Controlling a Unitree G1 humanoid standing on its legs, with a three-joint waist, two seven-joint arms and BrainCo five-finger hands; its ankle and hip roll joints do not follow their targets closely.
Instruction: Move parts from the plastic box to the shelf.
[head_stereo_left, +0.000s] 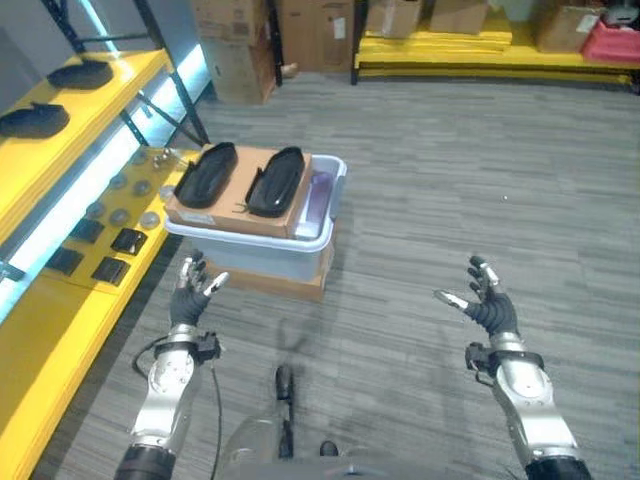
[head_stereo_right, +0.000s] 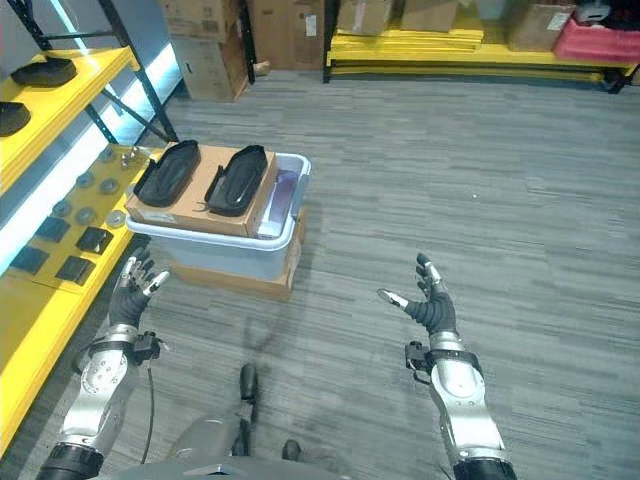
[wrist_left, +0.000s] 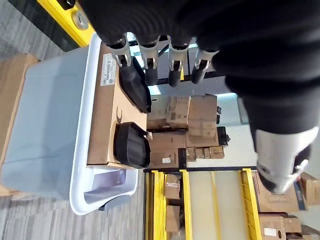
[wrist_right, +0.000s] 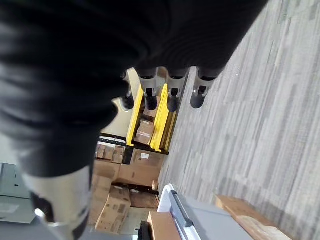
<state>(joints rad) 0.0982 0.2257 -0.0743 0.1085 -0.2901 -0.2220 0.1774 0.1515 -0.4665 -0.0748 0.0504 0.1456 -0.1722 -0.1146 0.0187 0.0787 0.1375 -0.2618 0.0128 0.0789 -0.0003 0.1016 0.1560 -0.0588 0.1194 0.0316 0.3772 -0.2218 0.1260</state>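
Two black, elongated moulded parts (head_stereo_left: 207, 172) (head_stereo_left: 277, 180) lie side by side on a brown cardboard carton (head_stereo_left: 237, 203) that sits in the top of the pale translucent plastic box (head_stereo_left: 262, 250). The box sits on a low brown cardboard slab (head_stereo_left: 270, 283) on the grey striped floor (head_stereo_left: 450, 200). In the head view the box is at about 11 o'clock from centre, with the left hand (head_stereo_left: 188, 296) just below its near left corner, apart from it, fingers straight and spread, holding nothing. The right hand (head_stereo_left: 487, 298) hangs at about 4 o'clock, well apart from the box, fingers also spread and empty.

The left wrist view looks past its fingers (wrist_left: 148, 60) along the box's length, showing the carton covering most of the opening and a bare strip of the box's interior at one end (wrist_left: 107, 180). The right wrist view catches a corner of the box's rim (wrist_right: 176, 207).

At 9 o'clock the yellow shelf (head_stereo_left: 60, 320) carries small black square pads (head_stereo_left: 128, 240) and grey round discs (head_stereo_left: 150, 219); its upper level holds more black moulded parts (head_stereo_left: 80, 73). Brown cartons (head_stereo_left: 310, 30) stand at 12 o'clock.
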